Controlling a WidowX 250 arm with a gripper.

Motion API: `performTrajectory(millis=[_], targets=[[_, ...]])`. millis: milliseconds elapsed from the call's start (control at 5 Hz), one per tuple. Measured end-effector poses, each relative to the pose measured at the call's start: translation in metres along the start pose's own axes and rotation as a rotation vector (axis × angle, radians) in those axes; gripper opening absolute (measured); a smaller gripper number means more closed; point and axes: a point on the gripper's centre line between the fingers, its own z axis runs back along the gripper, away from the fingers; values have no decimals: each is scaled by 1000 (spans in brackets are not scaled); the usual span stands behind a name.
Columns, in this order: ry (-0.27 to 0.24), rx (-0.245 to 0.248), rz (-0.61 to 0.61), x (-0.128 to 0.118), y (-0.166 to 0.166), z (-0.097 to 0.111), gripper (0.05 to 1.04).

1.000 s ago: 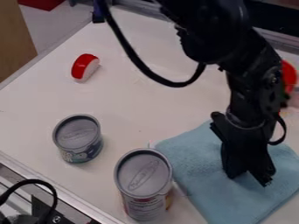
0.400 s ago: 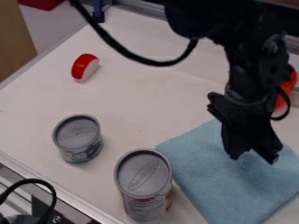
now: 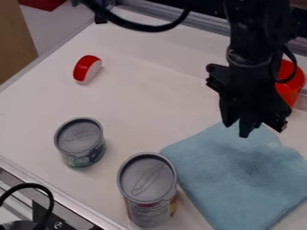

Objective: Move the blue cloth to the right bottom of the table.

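The black gripper (image 3: 262, 129) hangs at the right of the view, over the far edge of the blue cloth (image 3: 240, 177). Its fingers are parted and point down, with nothing seen held between them. The cloth lies spread on the table at the lower right, slightly rumpled near its far right edge. Part of its far edge is hidden behind the fingertips. The white table (image 3: 135, 105) runs out to the left and up from the cloth.
A tall can (image 3: 146, 188) stands close beside the cloth's left edge. A shorter can (image 3: 80, 141) is farther left. A red and white object (image 3: 87, 69) lies at the upper left. An orange-red cup (image 3: 289, 83) stands behind the gripper.
The gripper has moved up the view, from over the cloth's middle to its far edge, uncovering more of the cloth. The cloth's outline has stayed about the same, as have the cans.
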Motion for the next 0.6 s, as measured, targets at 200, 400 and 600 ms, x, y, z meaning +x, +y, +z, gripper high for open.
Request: performTrajectory(millis=[200,400,600], targets=[[-37,48,125,8,24,2,694],[-74,98,262,18,57,0,955],[-106,146,391,31,94,-3,997]])
